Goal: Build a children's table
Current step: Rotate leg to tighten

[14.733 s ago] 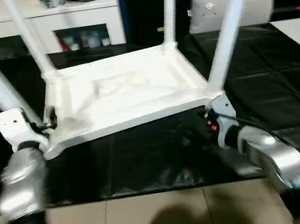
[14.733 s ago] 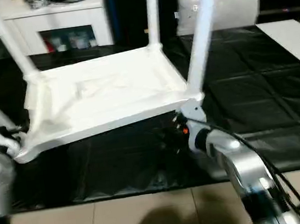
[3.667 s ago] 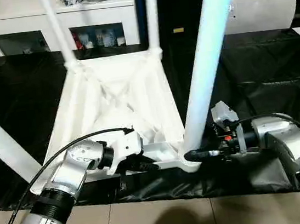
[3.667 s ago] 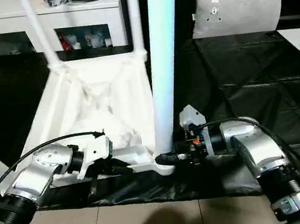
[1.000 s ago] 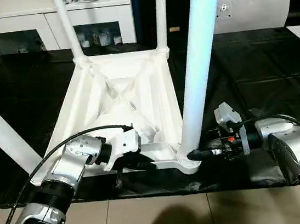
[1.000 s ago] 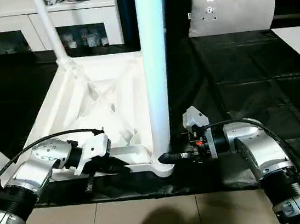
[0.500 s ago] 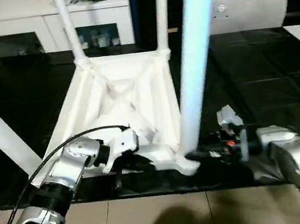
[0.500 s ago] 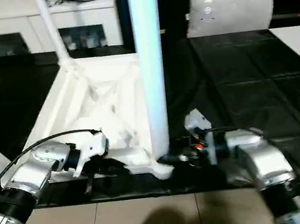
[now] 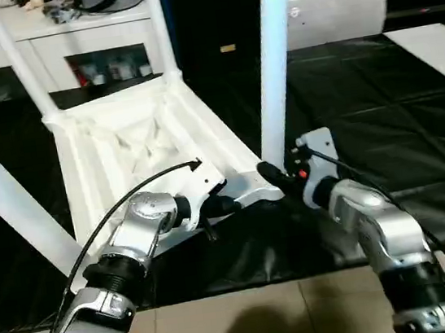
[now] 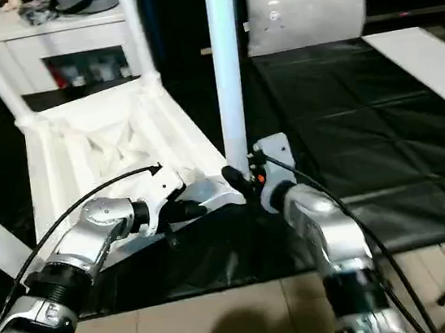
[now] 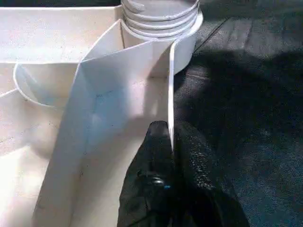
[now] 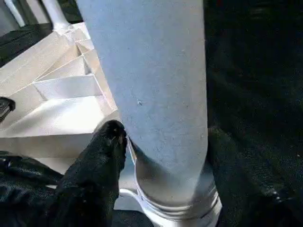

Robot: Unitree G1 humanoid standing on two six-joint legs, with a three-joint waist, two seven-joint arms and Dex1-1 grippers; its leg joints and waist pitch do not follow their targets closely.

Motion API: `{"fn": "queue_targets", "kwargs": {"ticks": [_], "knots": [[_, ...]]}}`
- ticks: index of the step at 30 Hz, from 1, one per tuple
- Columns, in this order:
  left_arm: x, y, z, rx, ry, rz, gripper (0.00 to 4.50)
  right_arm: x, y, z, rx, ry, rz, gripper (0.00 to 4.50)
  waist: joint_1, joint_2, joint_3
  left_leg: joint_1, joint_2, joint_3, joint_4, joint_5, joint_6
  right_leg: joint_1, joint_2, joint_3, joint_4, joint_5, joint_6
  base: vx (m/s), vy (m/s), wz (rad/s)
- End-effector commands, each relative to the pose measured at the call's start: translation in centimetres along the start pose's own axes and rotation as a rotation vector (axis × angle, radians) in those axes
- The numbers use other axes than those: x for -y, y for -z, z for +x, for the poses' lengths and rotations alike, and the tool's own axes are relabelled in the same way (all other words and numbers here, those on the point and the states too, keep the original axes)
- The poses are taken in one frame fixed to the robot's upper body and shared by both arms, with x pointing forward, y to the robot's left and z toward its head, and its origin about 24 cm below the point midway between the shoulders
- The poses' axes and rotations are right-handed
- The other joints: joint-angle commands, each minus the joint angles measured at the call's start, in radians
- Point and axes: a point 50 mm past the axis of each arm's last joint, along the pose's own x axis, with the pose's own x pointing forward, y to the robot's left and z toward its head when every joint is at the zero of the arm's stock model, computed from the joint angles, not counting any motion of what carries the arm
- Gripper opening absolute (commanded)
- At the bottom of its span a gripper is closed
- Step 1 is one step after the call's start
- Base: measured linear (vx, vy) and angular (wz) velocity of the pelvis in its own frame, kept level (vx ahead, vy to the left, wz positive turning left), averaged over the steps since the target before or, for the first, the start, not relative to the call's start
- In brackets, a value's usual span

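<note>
The children's table lies upside down: its white ribbed top point(image 9: 120, 139) rests on the black-covered work table with its legs standing up. My left gripper point(image 9: 231, 204) is shut on the thin rim wall point(image 11: 169, 94) of the top, just short of the near-right corner socket point(image 11: 161, 19). My right gripper point(image 9: 266, 173) stands astride the base of the near-right leg point(image 9: 275, 69). In the right wrist view one black finger point(image 12: 106, 146) lies against that leg point(image 12: 156, 85). Other legs point(image 9: 16, 66) point(image 9: 157, 27) point(image 9: 5, 195) rise at the other corners.
The black cover point(image 9: 383, 137) stretches away to the right. A white cabinet point(image 9: 65, 31) and a grey pillow point(image 9: 341, 7) stand behind the table. A white surface point(image 9: 436, 40) shows at the far right. Tiled floor point(image 9: 251, 319) lies below the table's front edge.
The whole view has swung, and the table top looks turned, its near-right corner now farther from me. Both grippers have stayed at that corner. The right jaws are less open.
</note>
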Motion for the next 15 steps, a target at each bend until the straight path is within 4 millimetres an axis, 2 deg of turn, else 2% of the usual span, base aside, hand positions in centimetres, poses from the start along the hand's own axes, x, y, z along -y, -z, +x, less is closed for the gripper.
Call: {"fn": "queue_targets", "kwargs": {"ticks": [1, 2, 3, 4, 5, 6, 7, 8, 11, 12, 13, 14, 15], "knots": [[-0.5, -0.9, -0.3, 0.045, -0.043, 0.029, 0.00, -2.1, 1.1, 0.4, -0.049, -0.134, 0.026, 3.20, 0.005, -0.006, -0.051, -0.019, 0.047, -0.013, -0.070, -0.121, 0.061, 0.055, -0.076, 0.067, -0.083, -0.268, -0.149, 0.000, 0.000, 0.00], [-0.5, -0.7, -0.5, 0.043, -0.039, 0.036, 0.00, -1.8, 1.0, 0.0, -0.045, -0.141, 0.014, 3.34, 0.006, -0.006, -0.050, -0.020, 0.049, -0.013, -0.071, -0.118, 0.062, 0.055, -0.076, 0.066, -0.083, -0.271, -0.149, 0.000, 0.000, 0.00], [-0.4, -0.5, -0.6, 0.039, -0.032, 0.040, 0.00, -1.5, 1.0, -0.3, -0.051, -0.154, -0.003, 3.47, 0.007, 0.009, -0.050, -0.018, 0.049, -0.014, -0.071, -0.124, 0.058, 0.054, -0.076, 0.066, -0.082, -0.276, -0.150, 0.000, 0.000, 0.00], [-0.4, -0.5, -0.6, 0.039, -0.032, 0.040, 0.00, -1.5, 1.0, -0.3, -0.051, -0.154, -0.003, 3.55, 0.006, 0.006, -0.049, -0.018, 0.049, -0.013, -0.071, -0.132, 0.058, 0.055, -0.074, 0.064, -0.086, -0.280, -0.148, 0.000, 0.000, 0.00], [0.0, 0.1, -0.8, 0.041, 0.013, 0.049, 0.00, -0.1, 1.3, -1.2, -0.068, -0.165, -0.045, 3.55, 0.007, -0.009, -0.051, -0.021, 0.048, -0.013, -0.069, -0.124, 0.066, 0.060, -0.075, 0.064, -0.083, -0.278, -0.145, 0.000, 0.000, 0.00], [0.0, 0.1, -0.9, 0.041, 0.015, 0.049, 0.00, 0.0, 1.3, -1.3, -0.069, -0.166, -0.048, 3.65, 0.009, -0.003, -0.050, -0.023, 0.048, -0.011, -0.068, -0.122, 0.070, 0.060, -0.076, 0.065, -0.082, -0.280, -0.147, 0.000, 0.000, 0.00], [0.0, 0.2, -1.0, 0.034, 0.024, 0.065, 0.00, 0.5, 1.2, -1.5, -0.078, -0.158, -0.059, 3.78, 0.006, -0.016, -0.050, -0.025, 0.050, -0.010, -0.068, -0.110, 0.078, 0.060, -0.075, 0.066, -0.083, -0.277, -0.145, 0.000, 0.000, 0.00], [0.1, 0.1, -1.2, 0.037, 0.053, 0.096, 0.00, 1.0, 0.9, -1.8, -0.074, -0.164, -0.063, 3.90, 0.008, -0.010, -0.050, -0.026, 0.048, -0.012, -0.068, -0.101, 0.081, 0.061, -0.076, 0.065, -0.079, -0.275, -0.148, 0.000, 0.000, 0.00], [0.3, 0.6, -1.9, 0.011, 0.129, 0.163, 0.00, 2.6, 0.0, -2.7, -0.082, -0.228, -0.143, 4.09, 0.006, -0.006, -0.056, -0.028, 0.047, -0.011, -0.061, -0.075, 0.096, 0.058, -0.075, 0.063, -0.078, -0.245, -0.154, 0.000, 0.000, 0.00], [0.4, 0.7, -2.1, 0.001, 0.146, 0.177, 0.00, 2.9, -0.1, -3.0, -0.092, -0.244, -0.167, 4.22, 0.008, -0.005, -0.062, -0.029, 0.048, -0.010, -0.056, -0.049, 0.106, 0.058, -0.074, 0.064, -0.070, -0.194, -0.165, 0.000, 0.000, 0.00], [0.5, 0.9, -2.5, 0.005, 0.188, 0.179, 0.00, 3.5, -0.6, -3.3, -0.099, -0.283, -0.194, 4.34, 0.009, -0.007, -0.064, -0.033, 0.049, -0.009, -0.051, -0.017, 0.123, 0.057, -0.072, 0.065, -0.061, -0.130, -0.180, 0.000, 0.000, 0.00], [0.5, 0.9, -2.7, 0.001, 0.211, 0.185, 0.00, 3.7, -1.0, -3.5, -0.103, -0.314, -0.218, 4.34, 0.014, -0.005, -0.066, -0.034, 0.051, -0.009, -0.047, 0.003, 0.138, 0.054, -0.071, 0.063, -0.053, -0.083, -0.201, 0.000, 0.000, 0.00], [0.6, 1.0, -2.9, -0.005, 0.233, 0.194, 0.00, 3.8, -1.3, -3.8, -0.107, -0.359, -0.242, 4.34, 0.014, -0.005, -0.065, -0.036, 0.051, -0.008, -0.046, 0.005, 0.145, 0.052, -0.071, 0.061, -0.050, -0.072, -0.209, 0.000, 0.000, 0.00]]}}
